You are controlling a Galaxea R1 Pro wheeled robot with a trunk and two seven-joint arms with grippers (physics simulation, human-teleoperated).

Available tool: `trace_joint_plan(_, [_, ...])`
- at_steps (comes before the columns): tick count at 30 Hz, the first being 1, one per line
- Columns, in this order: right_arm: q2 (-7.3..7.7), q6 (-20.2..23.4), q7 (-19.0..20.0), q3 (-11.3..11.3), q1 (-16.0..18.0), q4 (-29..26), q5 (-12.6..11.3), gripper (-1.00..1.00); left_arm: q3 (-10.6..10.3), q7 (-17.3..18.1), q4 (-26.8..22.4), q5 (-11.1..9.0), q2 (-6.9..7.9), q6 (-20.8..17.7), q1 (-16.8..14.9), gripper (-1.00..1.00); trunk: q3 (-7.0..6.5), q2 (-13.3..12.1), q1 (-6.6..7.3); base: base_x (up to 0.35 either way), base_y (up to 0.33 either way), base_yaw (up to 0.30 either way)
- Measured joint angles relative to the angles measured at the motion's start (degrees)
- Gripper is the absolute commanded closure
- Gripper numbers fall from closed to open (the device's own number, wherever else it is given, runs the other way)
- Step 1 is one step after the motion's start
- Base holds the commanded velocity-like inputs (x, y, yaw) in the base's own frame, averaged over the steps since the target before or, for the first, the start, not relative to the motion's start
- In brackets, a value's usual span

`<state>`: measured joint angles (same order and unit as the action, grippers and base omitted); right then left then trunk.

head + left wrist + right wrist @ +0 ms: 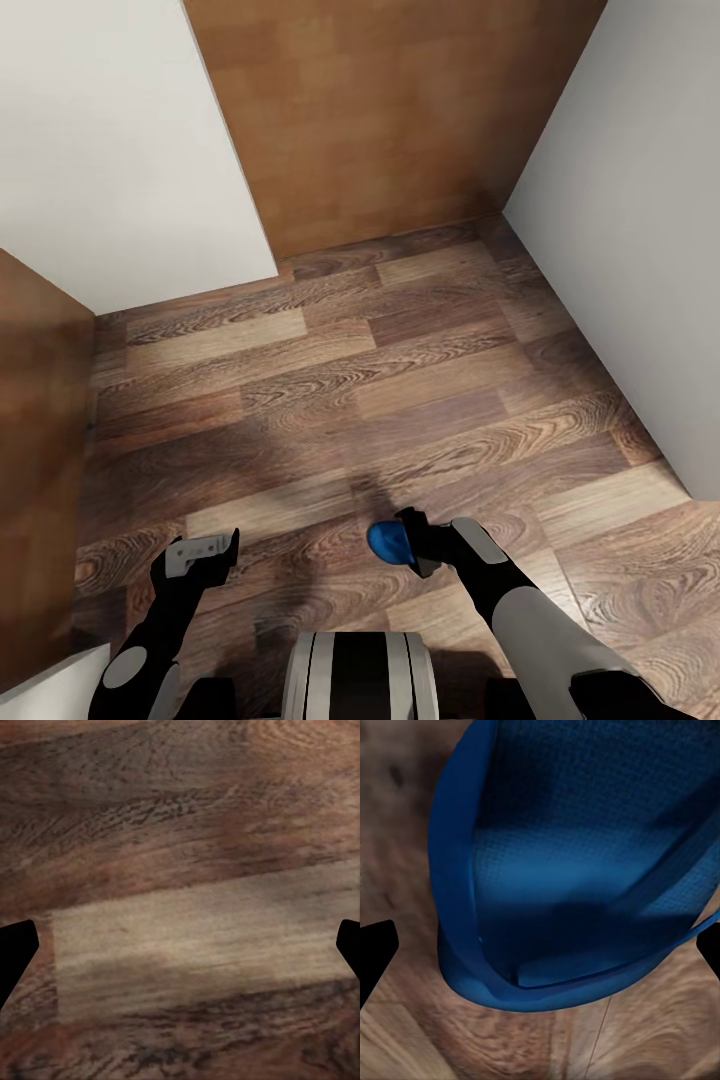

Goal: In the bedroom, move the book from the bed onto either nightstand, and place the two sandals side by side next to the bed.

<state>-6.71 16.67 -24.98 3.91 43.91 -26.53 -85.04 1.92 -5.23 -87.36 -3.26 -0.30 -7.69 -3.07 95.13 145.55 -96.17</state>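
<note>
Closest in, the right gripper is wide open over one blue sandal; light, floppy foam, best pinched mid-sole. Left gripper hangs wide, empty.

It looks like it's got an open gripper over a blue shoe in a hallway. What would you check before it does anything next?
1. Sandal held at the right end effector: not ok, its fingers stand wide apart over the blue sole in the right wrist view.
2. How firm that hold is: not ok, there is no hold.
3. Left end effector free: ok, fingers apart with bare wood floor beneath.
4. Path ahead: ok, open floor up to the brown wooden panel.
5. Side room: cannot tell; the white wall on the right stands close.
6. Bed in sight for the drop-off: not ok.
</note>
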Motion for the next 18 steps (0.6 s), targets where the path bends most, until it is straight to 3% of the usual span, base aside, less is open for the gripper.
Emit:
trace_joint_plan(8, [0.00, -0.03, 0.01, 0.00, -0.01, 0.00, 0.01, -1.00, 0.00, 0.00, 0.00, 0.00, -0.01, 0.00, 0.00, -1.00, 0.00, 0.00, 0.00, 0.000, 0.000, 0.000])
trace_joint_plan(9, [0.03, -0.03, 0.01, -0.02, -0.02, 0.00, 0.01, 1.00, 0.00, 0.00, 0.00, 0.00, 0.00, 0.00, 0.00, -1.00, 0.00, 0.00, 0.00, 0.000, 0.000, 0.000])
trace_joint_plan(18, [0.06, 0.06, -0.01, -0.04, -0.05, 0.02, -0.14, 1.00, 0.00, 0.00, 0.00, 0.00, 0.01, 0.00, 0.00, -1.00, 0.00, 0.00, 0.00, 0.000, 0.000, 0.000])
